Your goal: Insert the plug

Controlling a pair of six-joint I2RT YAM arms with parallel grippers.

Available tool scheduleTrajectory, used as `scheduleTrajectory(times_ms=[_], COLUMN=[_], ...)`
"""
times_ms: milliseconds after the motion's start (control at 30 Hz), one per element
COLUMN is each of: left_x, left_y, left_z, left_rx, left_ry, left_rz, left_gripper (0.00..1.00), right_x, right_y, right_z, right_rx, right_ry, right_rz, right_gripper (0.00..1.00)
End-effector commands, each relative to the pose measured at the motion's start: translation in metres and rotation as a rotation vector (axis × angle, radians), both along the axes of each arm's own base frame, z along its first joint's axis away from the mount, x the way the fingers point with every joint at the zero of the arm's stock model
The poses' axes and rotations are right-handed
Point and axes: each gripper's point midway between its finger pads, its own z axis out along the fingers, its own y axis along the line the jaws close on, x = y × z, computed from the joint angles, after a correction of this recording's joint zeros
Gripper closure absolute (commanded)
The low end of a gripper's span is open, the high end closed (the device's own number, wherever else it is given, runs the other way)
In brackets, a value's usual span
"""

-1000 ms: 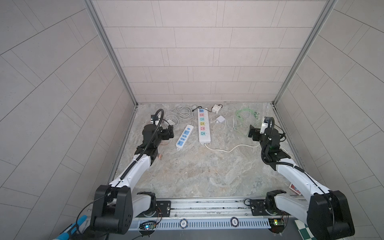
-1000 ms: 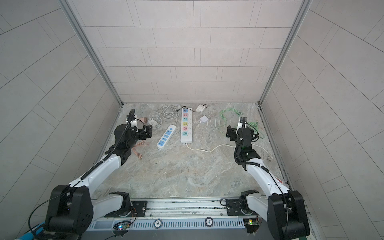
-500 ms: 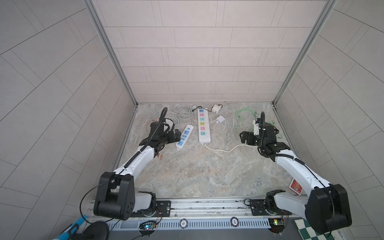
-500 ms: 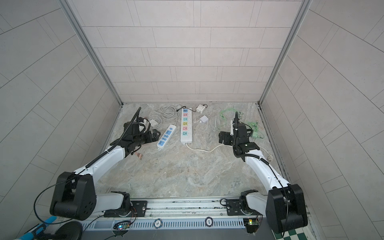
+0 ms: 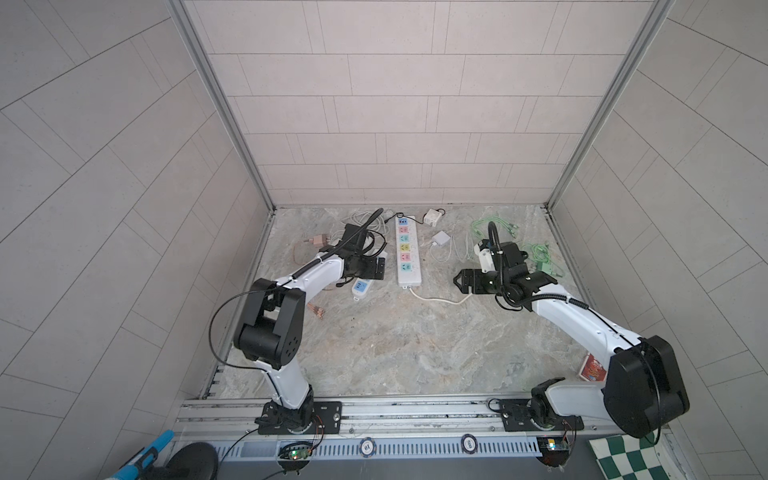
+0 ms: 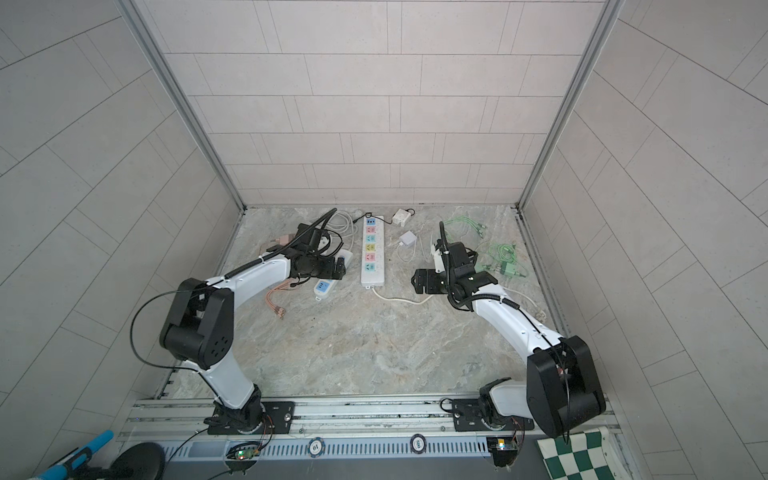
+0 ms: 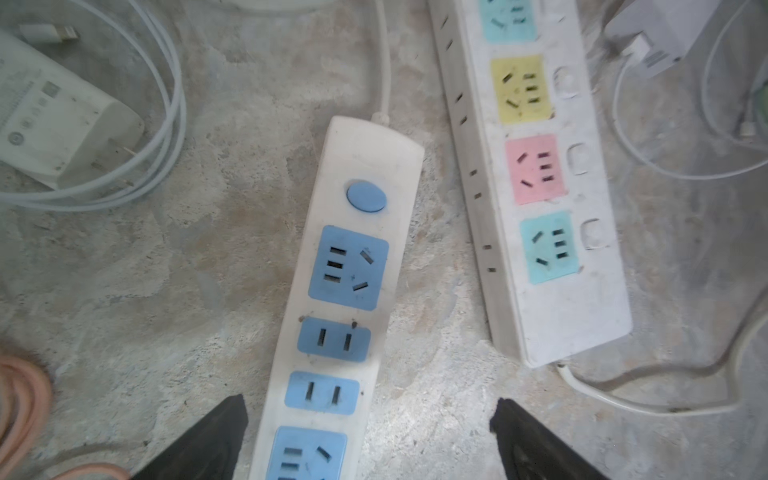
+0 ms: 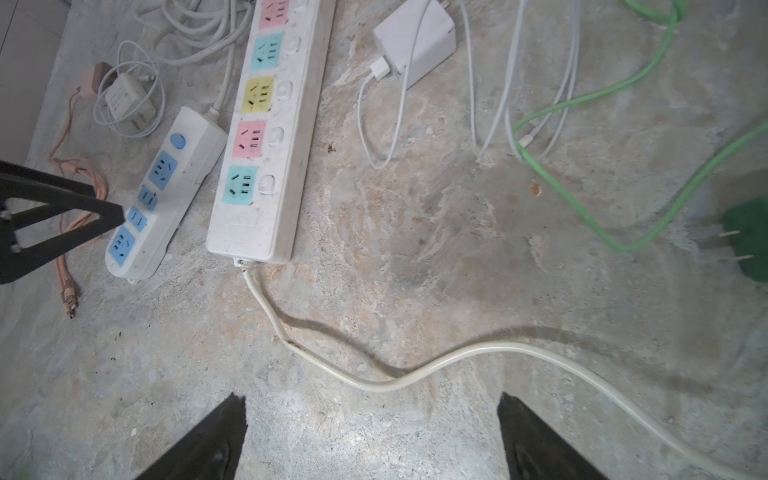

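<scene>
A small white power strip [image 7: 353,174] with blue sockets lies beside a long strip [image 7: 536,316] with coloured sockets. No plug sits in either strip. My left gripper [image 7: 368,405] hangs open just above the blue strip's middle, its jaws straddling it; both top views show it there [image 5: 380,269]. My right gripper [image 8: 372,400] is open and empty over bare floor, close to the long strip's cream cord [image 8: 415,374]. Loose plugs lie about: a white two-prong charger [image 7: 54,120], another white charger [image 8: 415,37] and a green plug [image 8: 748,232].
Green cables [image 5: 490,224] curl at the back right, white cables [image 8: 490,83] lie beside them. A pink plug [image 5: 319,240] and pink cable [image 6: 274,297] lie at the left, a white cube adapter [image 5: 432,216] by the back wall. Tiled walls close in three sides.
Both arms have reached inward from the side walls. The left gripper now hangs over the blue strip, and the right gripper has swung left over the long strip's cord.
</scene>
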Motion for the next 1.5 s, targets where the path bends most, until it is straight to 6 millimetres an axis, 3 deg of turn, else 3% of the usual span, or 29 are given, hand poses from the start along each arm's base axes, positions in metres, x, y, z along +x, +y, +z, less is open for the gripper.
scheduleTrajectory(times_ms=[0, 167, 400, 600, 700, 900, 1167, 1333, 1467], left_x=[0.002, 0.011, 0.023, 0.016, 0.001, -0.046, -0.112, -0.137, -0.143], left_y=[0.011, 0.012, 0.008, -0.008, -0.02, -0.052, -0.084, -0.109, -0.108], left_z=[-0.004, -0.02, -0.043, -0.053, -0.053, -0.053, -0.067, -0.066, -0.063], left_rx=[0.095, 0.139, 0.173, 0.152, 0.145, 0.105, 0.042, 0.035, 0.041], left_ry=[0.019, 0.057, 0.099, 0.153, 0.181, 0.262, 0.333, 0.328, 0.306], left_rz=[0.009, 0.007, 0.003, -0.034, -0.053, -0.066, -0.026, -0.051, -0.027], left_gripper=[0.0, 0.01, 0.1, 0.32, 0.43, 0.54, 0.54, 0.55, 0.41], right_x=[-0.003, -0.002, -0.005, -0.01, -0.01, -0.017, -0.031, -0.034, -0.035], right_y=[0.009, 0.013, 0.015, 0.011, 0.008, 0.001, -0.013, -0.019, -0.021], right_z=[0.006, 0.009, 0.006, 0.006, 0.009, 0.002, -0.005, -0.01, -0.014], right_rx=[0.024, 0.037, 0.047, 0.034, 0.027, -0.008, -0.061, -0.086, -0.093], right_ry=[0.003, 0.007, 0.004, 0.001, -0.017, 0.015, 0.041, 0.057, 0.069], right_rz=[0.024, 0.021, 0.032, 0.032, 0.026, 0.012, -0.01, -0.019, -0.024], right_gripper=[0.05, 0.05, 0.05, 0.05, 0.06, 0.06, 0.06, 0.06, 0.06])
